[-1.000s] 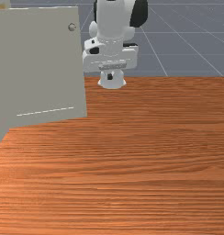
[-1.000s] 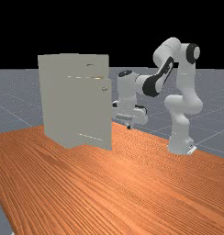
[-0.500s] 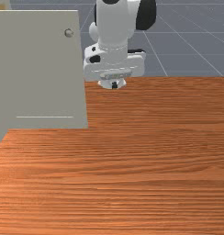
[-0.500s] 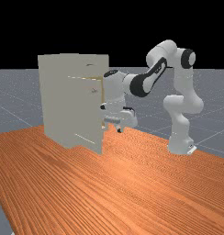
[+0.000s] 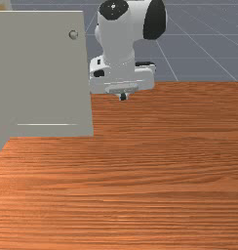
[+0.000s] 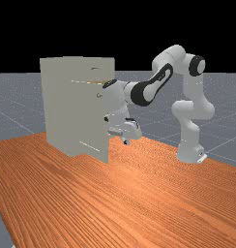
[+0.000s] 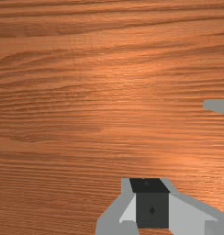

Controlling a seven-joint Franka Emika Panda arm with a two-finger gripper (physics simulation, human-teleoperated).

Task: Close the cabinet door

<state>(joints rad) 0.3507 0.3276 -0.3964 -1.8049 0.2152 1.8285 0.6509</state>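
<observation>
The gripper (image 5: 123,97) points down in the front view, to the right of the lower part of the door's free edge. The cabinet door (image 5: 43,73) stands ajar, with a small round knob (image 5: 73,34) near its upper free corner. In the far view the door (image 6: 91,126) hangs on the pale grey cabinet (image 6: 62,106), and my hand is just right of its edge. I cannot tell whether they touch. In the wrist view the gripper (image 7: 150,185) is shut on nothing, and a grey corner of the door (image 7: 217,106) lies off to one side.
The wooden table (image 5: 165,171) stretches from below my hand toward the front camera. A drawer front with a handle (image 6: 95,68) is above the door in the far view. The arm's base (image 6: 190,152) stands at the far view's right.
The door's free edge has swung toward the front camera and the far view's left, then stopped about half a second ago. My hand has moved toward the far view's left, tilted and lowered.
</observation>
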